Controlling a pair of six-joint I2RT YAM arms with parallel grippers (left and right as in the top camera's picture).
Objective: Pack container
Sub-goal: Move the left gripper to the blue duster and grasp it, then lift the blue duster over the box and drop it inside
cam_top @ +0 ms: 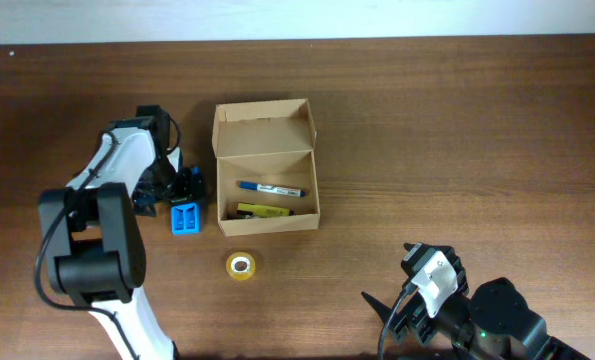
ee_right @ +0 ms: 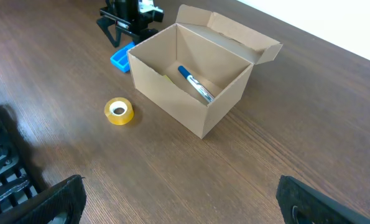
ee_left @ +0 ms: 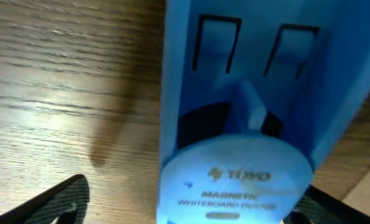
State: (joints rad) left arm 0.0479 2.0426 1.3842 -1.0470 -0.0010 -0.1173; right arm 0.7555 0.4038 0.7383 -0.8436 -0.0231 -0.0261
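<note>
The container (cam_top: 265, 165), a tan cardboard box with its flap lid open, stands on the table. It also shows in the right wrist view (ee_right: 191, 81). Inside lie a blue-capped marker (cam_top: 271, 188) and a yellow marker (cam_top: 262, 210). A blue magnetic whiteboard eraser (cam_top: 185, 217) lies left of the box. My left gripper (cam_top: 185, 188) is open just over it. In the left wrist view the eraser (ee_left: 247, 112) sits between the spread fingers (ee_left: 197, 208). My right gripper (cam_top: 387, 315) is open and empty near the front right; its fingers (ee_right: 185, 199) frame bare wood.
A yellow tape roll (cam_top: 240, 266) lies in front of the box, also in the right wrist view (ee_right: 119, 111). The table's far edge runs along the top of the overhead view.
</note>
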